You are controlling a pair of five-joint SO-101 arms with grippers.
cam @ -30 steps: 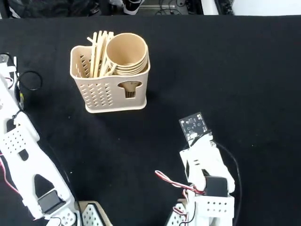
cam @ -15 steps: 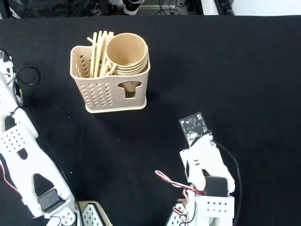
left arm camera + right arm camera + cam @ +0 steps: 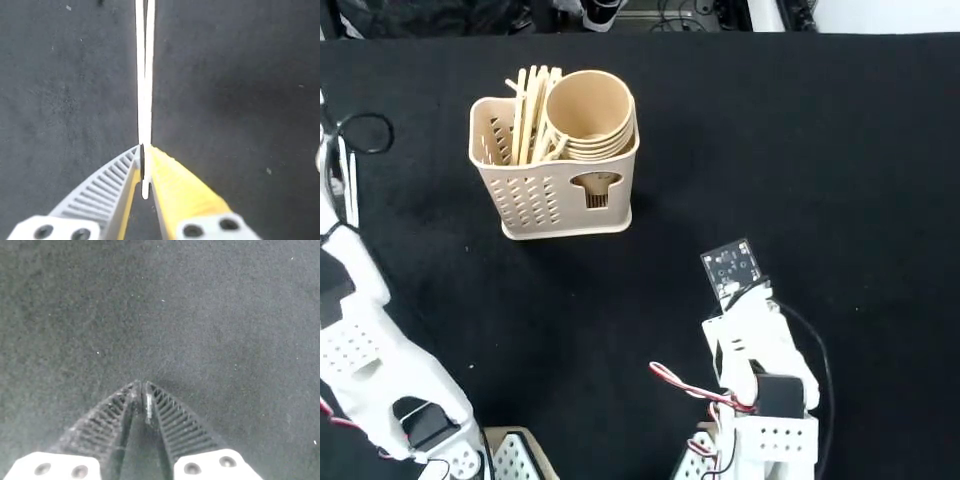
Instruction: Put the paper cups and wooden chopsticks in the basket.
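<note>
A beige slotted basket [image 3: 560, 205] stands on the black table at the back left. A stack of paper cups [image 3: 590, 112] sits in its right half, and several wooden chopsticks [image 3: 530, 105] stand in its left half. At the table's left edge, my left gripper [image 3: 142, 150] is shut on a pair of pale chopsticks [image 3: 144, 75], which stick out straight ahead of the fingers over bare cloth. In the high view those chopsticks [image 3: 349, 190] lie left of the basket. My right gripper [image 3: 141, 390] is shut on nothing, low over the cloth at the front middle.
A black cable loop [image 3: 365, 132] lies by the left arm [image 3: 365, 350] near the table's left edge. The right arm [image 3: 760, 350] sits at the front, with its camera board [image 3: 732, 265] pointing at the table's middle. Black cloth stretches right of the basket.
The left arm has risen, carrying the chopsticks with it. The right arm, basket and cups have not moved.
</note>
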